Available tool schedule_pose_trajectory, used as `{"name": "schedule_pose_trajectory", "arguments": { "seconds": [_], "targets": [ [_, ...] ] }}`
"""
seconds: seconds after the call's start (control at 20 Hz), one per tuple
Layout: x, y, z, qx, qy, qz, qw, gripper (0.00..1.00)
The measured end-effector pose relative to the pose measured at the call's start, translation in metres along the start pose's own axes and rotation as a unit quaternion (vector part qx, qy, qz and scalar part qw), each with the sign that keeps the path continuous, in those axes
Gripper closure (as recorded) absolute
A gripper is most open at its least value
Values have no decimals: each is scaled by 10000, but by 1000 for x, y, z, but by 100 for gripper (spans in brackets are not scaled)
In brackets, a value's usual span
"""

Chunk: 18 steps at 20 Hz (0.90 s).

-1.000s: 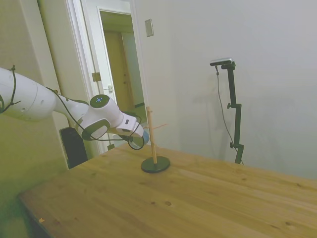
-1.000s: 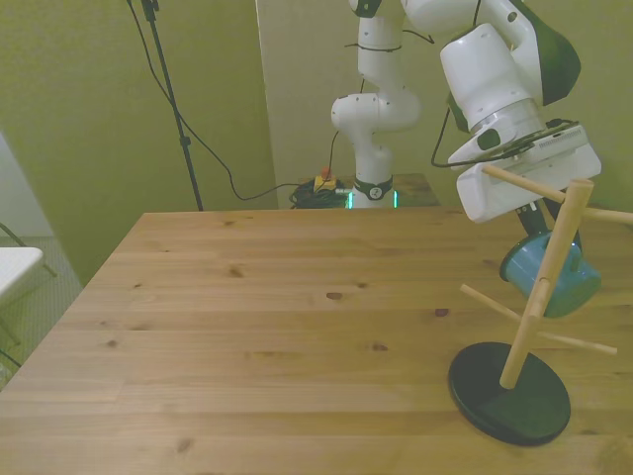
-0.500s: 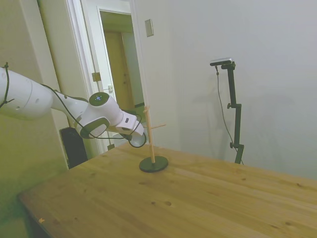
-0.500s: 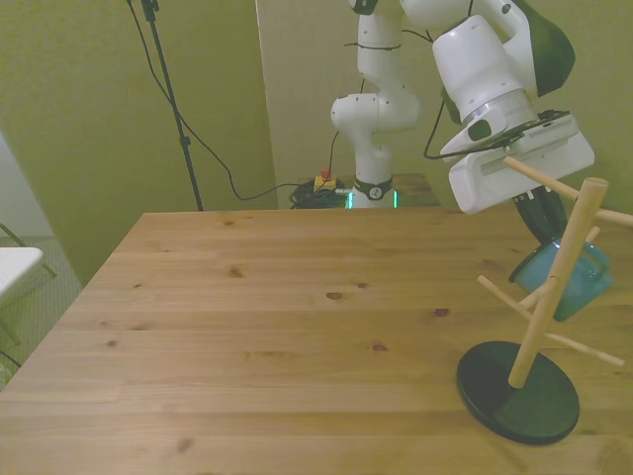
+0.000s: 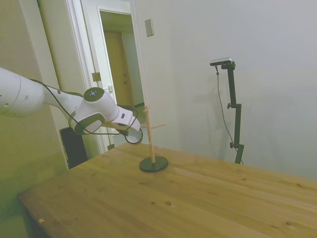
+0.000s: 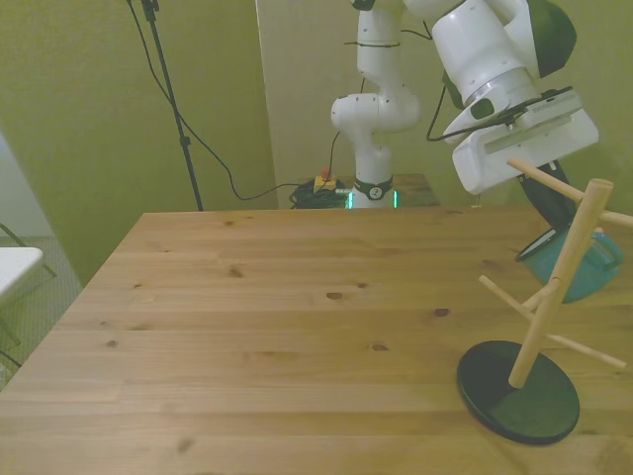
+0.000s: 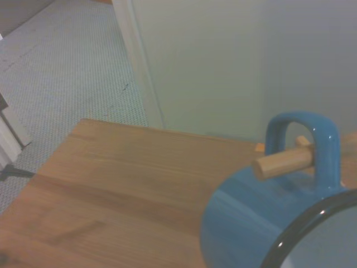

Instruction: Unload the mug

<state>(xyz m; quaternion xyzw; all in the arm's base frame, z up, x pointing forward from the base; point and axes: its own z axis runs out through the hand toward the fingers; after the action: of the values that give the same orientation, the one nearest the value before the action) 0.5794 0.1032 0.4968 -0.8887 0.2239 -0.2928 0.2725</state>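
Pale walls and an open doorway (image 5: pixel 119 74) back the scene in the side view; a yellow-green wall with a trailing black cable (image 6: pixel 203 148) backs the front view. Grey carpet (image 7: pixel 67 61) shows below the table edge in the wrist view.

Table (image 6: pixel 277 327): wooden planks with visible knots, carrying only one item.

Mug tree (image 6: pixel 554 297): light wooden post with slanted pegs on a round dark base (image 6: pixel 517 391), standing near the front view's right edge of the table, upright.

Mug (image 6: pixel 584 265): blue-teal enamel with a dark rim, hanging beyond the post at the front view's right. In the wrist view the mug (image 7: pixel 279 218) is tipped, and its loop handle (image 7: pixel 304 145) is threaded over a wooden peg (image 7: pixel 281 162) whose blunt end pokes just past the loop. Judgement: the handle sits close to the peg tip because the mug is being drawn along the peg's axis to free it, and it is not yet clear of the peg.

End effector (image 6: pixel 556 223): angled down toward the mug from the front view's upper right, its dark fingers reaching the mug's rim and apparently clamped on it; the tilt appears to match the peg's slope. In the side view the end effector (image 5: pixel 132 134) sits just left of the post, with the mug's rim showing just below it.
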Motion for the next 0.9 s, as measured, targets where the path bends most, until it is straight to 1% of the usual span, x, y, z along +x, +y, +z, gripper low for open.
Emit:
{"name": "schedule_pose_trajectory", "arguments": {
  "seconds": [0.25,0.55,0.65,0.7,0.8,0.9],
  "targets": [
    [-19,-19,7,83,-166,-153,9997,100],
    [-64,-48,35,64,-653,-400,9970,100],
    [-78,-47,37,-84,-905,-441,9949,100],
    [-82,-42,35,-218,-1000,-446,9938,100],
    [-84,-22,26,-585,-1139,-386,9910,100],
    [-78,5,12,-994,-1188,-200,9877,100]
  ]
}}
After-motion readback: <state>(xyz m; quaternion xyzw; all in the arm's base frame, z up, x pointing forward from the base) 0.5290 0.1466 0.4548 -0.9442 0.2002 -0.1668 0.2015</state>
